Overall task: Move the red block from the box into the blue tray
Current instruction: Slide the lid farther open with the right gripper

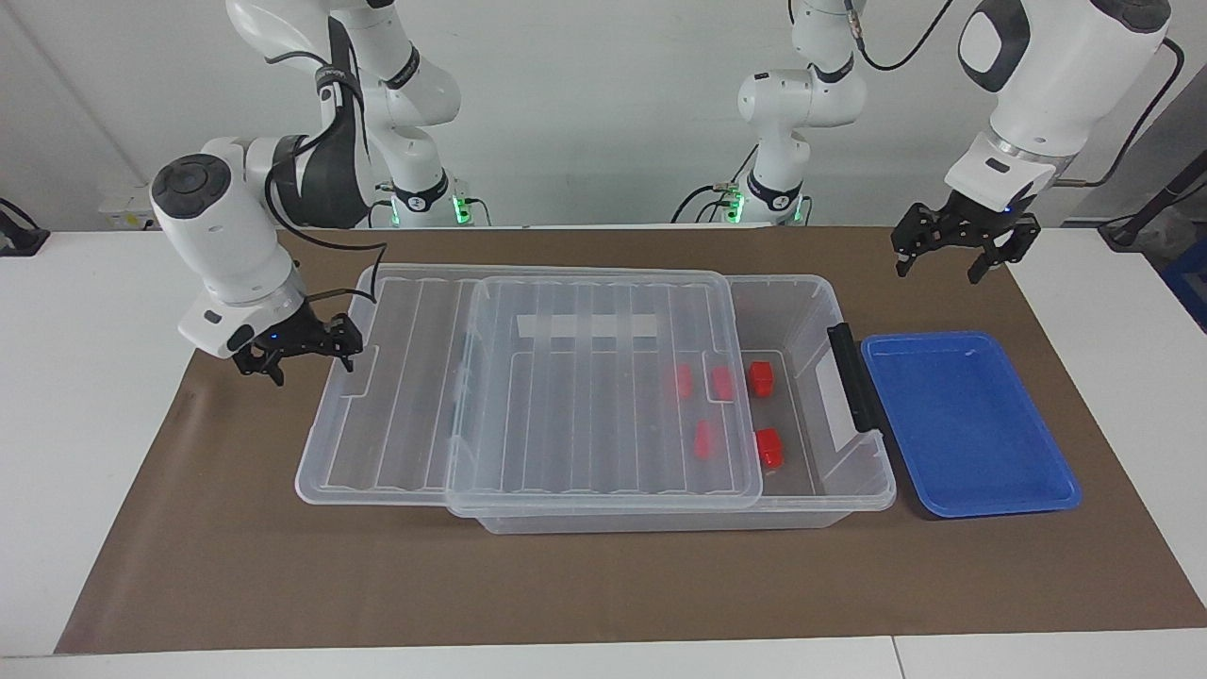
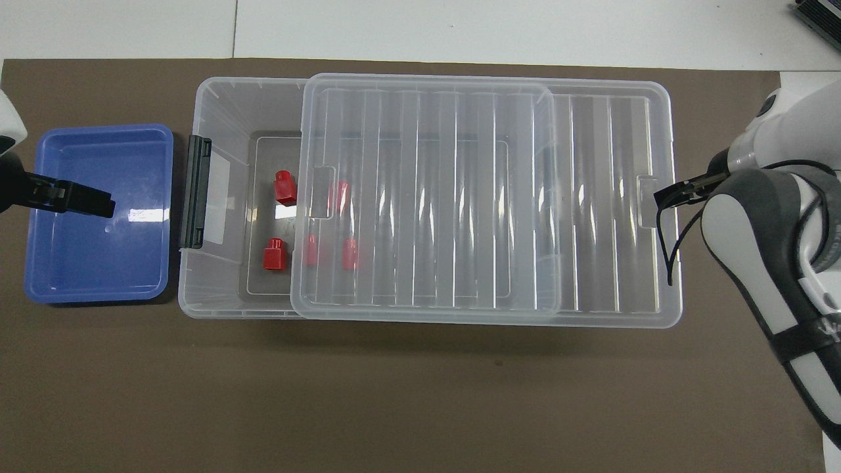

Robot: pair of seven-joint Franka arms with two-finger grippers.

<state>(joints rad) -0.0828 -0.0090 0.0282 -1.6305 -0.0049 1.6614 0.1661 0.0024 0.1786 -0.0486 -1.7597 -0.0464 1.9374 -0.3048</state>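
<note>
The clear box (image 1: pixel 830 302) (image 2: pixel 217 98) lies across the mat. Its ribbed lid (image 1: pixel 566 415) (image 2: pixel 427 197) sits shifted toward the right arm's end, leaving the box open at the left arm's end. Two red blocks (image 1: pixel 761 377) (image 1: pixel 769 447) lie uncovered in the box, also in the overhead view (image 2: pixel 285 188) (image 2: pixel 274 254). Three more (image 1: pixel 703 438) show through the lid. The blue tray (image 1: pixel 962 424) (image 2: pixel 98 263) lies empty beside the box's open end. My left gripper (image 1: pixel 943 259) (image 2: pixel 98 200) hangs open over the tray. My right gripper (image 1: pixel 306 363) (image 2: pixel 663 196) is open, low at the lid's end edge.
A dark latch (image 1: pixel 853 377) (image 2: pixel 195 192) stands on the box's end wall next to the tray. A white strip (image 1: pixel 586 326) shows through the lid. A brown mat (image 1: pixel 603 585) covers the table's middle, with white table around it.
</note>
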